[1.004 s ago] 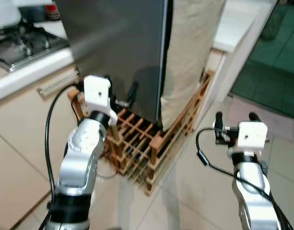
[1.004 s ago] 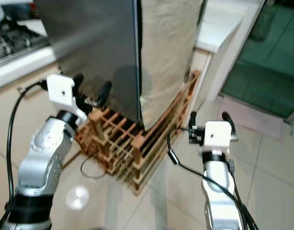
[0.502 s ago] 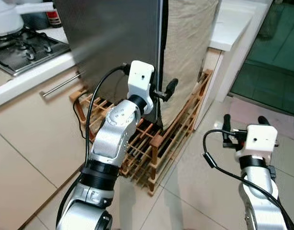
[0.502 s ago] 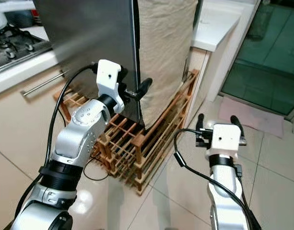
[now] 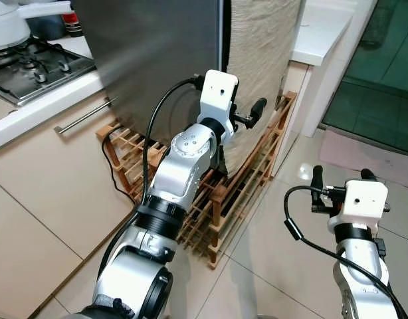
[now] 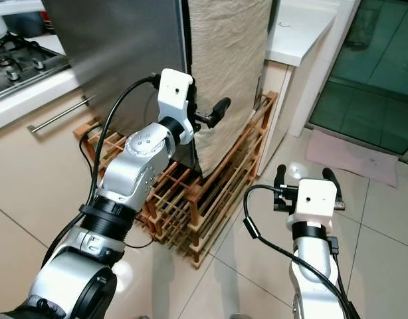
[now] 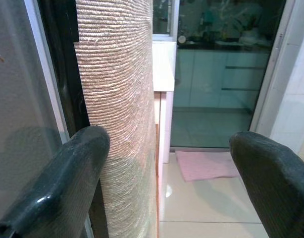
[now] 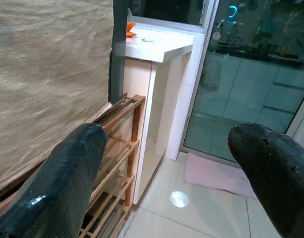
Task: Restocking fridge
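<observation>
The fridge has a grey steel door, and a beige woven cloth covers its side. My left gripper is raised at the door's right edge, where a dark gap runs between steel and cloth. It is open with nothing held. In the left wrist view, one finger lies against the gap and the cloth, while the other stands out in the free air. My right gripper hangs open and empty lower on the right, above the floor tiles and apart from the fridge.
A wooden slatted rack sits under and around the fridge's base. On the left are a gas hob and cabinets with a bar handle. On the right are a white counter, a pink mat and a glass door.
My left arm has swung right to the fridge door's edge. The right arm has barely moved; the camera has shifted a little.
</observation>
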Controlling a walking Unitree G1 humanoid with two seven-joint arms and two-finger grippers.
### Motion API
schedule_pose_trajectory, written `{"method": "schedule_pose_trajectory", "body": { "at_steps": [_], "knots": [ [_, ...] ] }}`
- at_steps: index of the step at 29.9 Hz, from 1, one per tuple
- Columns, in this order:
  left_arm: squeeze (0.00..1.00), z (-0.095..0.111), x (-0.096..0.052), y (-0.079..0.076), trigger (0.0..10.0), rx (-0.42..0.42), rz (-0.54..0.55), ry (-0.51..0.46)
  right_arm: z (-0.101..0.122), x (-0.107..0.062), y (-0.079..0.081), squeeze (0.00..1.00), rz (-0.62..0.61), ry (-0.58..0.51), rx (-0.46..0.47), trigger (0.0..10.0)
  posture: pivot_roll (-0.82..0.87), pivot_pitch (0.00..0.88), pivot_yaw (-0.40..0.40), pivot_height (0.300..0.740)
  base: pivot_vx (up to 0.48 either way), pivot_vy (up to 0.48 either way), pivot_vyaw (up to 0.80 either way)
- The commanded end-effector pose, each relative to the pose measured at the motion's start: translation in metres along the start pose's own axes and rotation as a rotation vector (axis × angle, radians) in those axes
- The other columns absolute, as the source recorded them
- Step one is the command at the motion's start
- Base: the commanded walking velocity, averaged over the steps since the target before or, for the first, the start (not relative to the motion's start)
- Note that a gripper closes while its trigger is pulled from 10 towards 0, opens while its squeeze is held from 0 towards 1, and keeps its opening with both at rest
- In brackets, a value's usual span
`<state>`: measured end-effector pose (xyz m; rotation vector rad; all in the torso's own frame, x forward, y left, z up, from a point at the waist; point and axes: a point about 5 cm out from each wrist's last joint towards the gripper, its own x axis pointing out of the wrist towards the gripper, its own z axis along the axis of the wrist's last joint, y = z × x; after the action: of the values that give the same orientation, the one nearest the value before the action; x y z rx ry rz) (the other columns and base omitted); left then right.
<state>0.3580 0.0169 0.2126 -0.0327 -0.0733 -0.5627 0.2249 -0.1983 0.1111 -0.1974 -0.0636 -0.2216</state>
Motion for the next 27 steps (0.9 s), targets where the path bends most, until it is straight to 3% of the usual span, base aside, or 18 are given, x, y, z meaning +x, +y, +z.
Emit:
{"method": "schedule_pose_trajectory", "body": {
  "at_steps": [1, 19, 23, 24, 27],
  "knots": [
    [0.0, 0.004, 0.004, 0.003, 10.0, -0.004, 0.04, -0.008, 0.005, -0.001, 0.0, 0.0, -0.002, -0.014, 0.006, 10.0, -0.18, 0.032, 0.065, 0.74, 0.0, 0.0, 0.0],
    [0.0, -0.004, 0.002, 0.007, 10.0, -0.085, 0.069, 0.016, 0.003, -0.001, 0.0, 0.0, 0.011, 0.004, 0.001, 10.0, -0.17, 0.024, 0.056, 0.74, 0.0, 0.0, 0.0],
    [0.0, -0.007, 0.003, 0.006, 10.0, -0.178, 0.063, 0.047, 0.002, -0.001, 0.0, 0.0, 0.015, 0.008, -0.002, 10.0, -0.17, 0.023, 0.055, 0.74, 0.0, 0.0, 0.0],
    [0.0, -0.01, 0.003, 0.006, 10.0, -0.265, 0.064, 0.08, 0.002, -0.001, 0.0, 0.0, 0.016, 0.009, -0.003, 10.0, -0.17, 0.022, 0.053, 0.74, 0.0, 0.0, 0.0],
    [0.0, -0.011, 0.004, 0.005, 10.0, -0.254, 0.056, 0.078, 0.002, 0.0, 0.0, 0.0, 0.018, 0.01, -0.004, 10.0, -0.17, 0.023, 0.051, 0.74, 0.0, 0.0, 0.0]
  ]
}}
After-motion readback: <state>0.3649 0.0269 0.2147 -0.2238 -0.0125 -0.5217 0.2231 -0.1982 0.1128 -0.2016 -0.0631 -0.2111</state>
